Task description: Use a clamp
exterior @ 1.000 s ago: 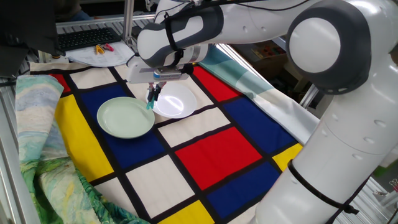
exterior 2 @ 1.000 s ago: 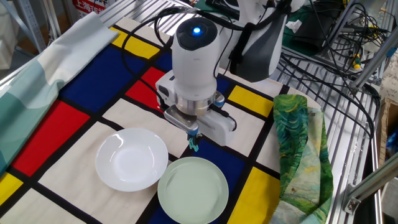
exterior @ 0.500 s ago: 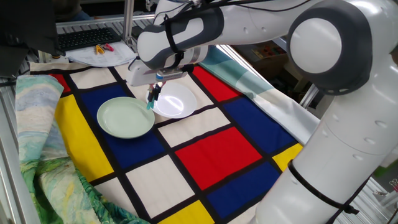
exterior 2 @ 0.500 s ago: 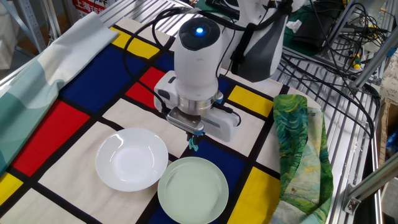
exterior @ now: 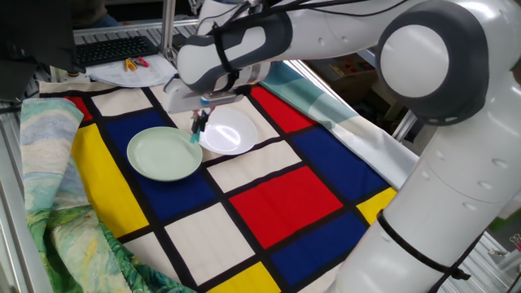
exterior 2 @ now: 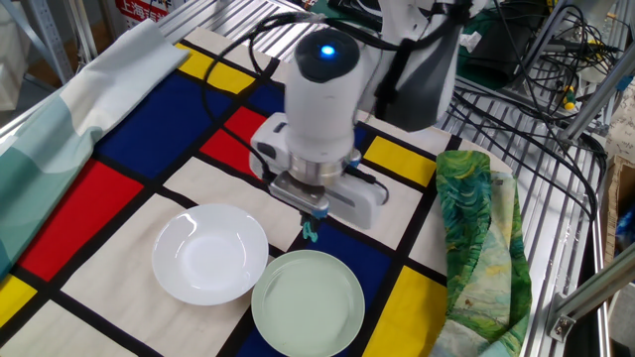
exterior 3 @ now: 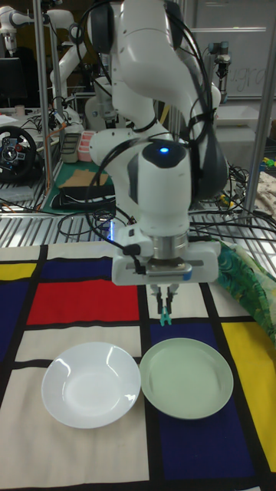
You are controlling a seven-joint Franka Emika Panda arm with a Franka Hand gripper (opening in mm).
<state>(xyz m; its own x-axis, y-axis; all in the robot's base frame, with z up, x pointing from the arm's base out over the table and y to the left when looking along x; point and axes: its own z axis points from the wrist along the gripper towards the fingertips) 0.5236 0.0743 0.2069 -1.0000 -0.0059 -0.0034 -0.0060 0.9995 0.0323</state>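
A bench (exterior 2: 417,288) spread with a cloth of red, blue, yellow and cream blocks carries everything here, and the white Franka arm (exterior: 423,89) reaches across it with its wrist pointing straight down. Under that wrist lie two dishes side by side, rims nearly touching: a pale green plate (exterior 2: 308,302) and a white plate (exterior 2: 209,254). The gripper (exterior 3: 166,294) hangs above the far side of the green plate, its fingers drawn close together and pinching the upper end of the clamp (exterior 3: 165,317), a slim teal clip. The clamp therefore sits directly below the gripper, long axis near vertical, its free lower end hovering well above the green plate and apparently clear of it. By my reading, the coming move turns on lowering that free end onto a plate rim.
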